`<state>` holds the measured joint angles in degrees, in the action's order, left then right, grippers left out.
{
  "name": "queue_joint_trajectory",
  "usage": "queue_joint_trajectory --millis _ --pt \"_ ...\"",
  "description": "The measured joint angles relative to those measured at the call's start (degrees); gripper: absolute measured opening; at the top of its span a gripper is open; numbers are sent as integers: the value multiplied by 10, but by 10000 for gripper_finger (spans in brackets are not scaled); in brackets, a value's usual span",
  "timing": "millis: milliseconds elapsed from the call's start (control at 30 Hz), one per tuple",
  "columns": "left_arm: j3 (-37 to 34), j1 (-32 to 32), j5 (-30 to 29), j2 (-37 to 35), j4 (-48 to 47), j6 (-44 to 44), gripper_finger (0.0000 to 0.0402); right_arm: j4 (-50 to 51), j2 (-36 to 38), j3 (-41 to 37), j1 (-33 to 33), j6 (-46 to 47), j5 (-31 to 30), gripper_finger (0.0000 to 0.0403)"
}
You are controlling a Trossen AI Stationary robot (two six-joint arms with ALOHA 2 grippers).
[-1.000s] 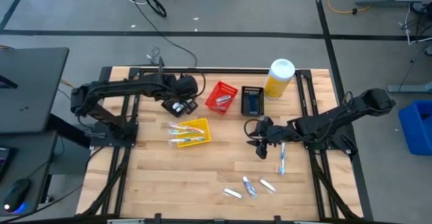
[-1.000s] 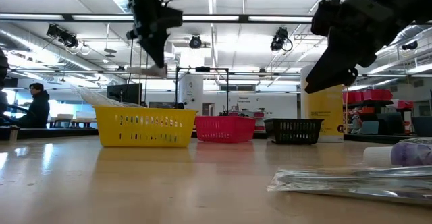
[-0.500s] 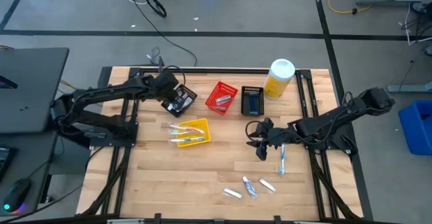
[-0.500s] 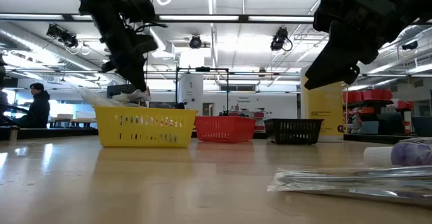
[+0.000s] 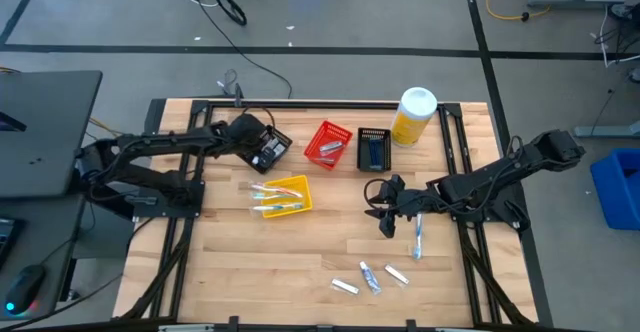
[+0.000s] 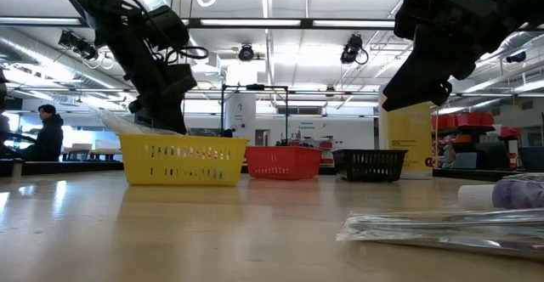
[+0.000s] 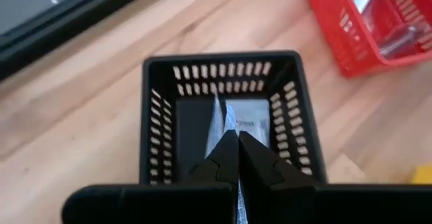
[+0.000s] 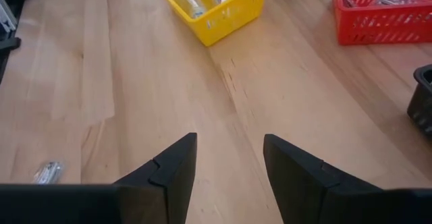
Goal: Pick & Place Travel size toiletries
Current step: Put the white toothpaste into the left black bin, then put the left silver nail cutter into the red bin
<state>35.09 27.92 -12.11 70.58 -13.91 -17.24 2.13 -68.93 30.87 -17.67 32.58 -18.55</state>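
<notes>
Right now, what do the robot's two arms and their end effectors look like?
Both arms are matte black, jointed, with thin dark cables along them. The left end effector has two slim black fingers tapering to points. The right end effector has two broad, flat black wedge-shaped fingers with stepped outer edges. No markings show.

No text, label, brand, number or sign can be read on the baskets, the toiletries, the bottle or the room behind.
</notes>
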Motion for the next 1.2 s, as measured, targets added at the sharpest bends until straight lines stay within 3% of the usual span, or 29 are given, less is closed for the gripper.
queue_joint_trajectory --millis 100,433,767,967,1200 --pt "-22 7 -4 -1 41 13 4 -2 0 0 0 0 -2 181" --pt "-55 12 -22 -1 43 -2 15 -2 0 0 0 0 -9 179" --pt "-55 11 -21 -2 82 2 89 -2 0 0 0 0 -9 194" --pt "-16 -3 -7 -5 84 1 109 -4 0 0 -1 0 12 202" --pt "43 -55 25 -5 85 1 96 -43 0 0 -27 -5 10 199"
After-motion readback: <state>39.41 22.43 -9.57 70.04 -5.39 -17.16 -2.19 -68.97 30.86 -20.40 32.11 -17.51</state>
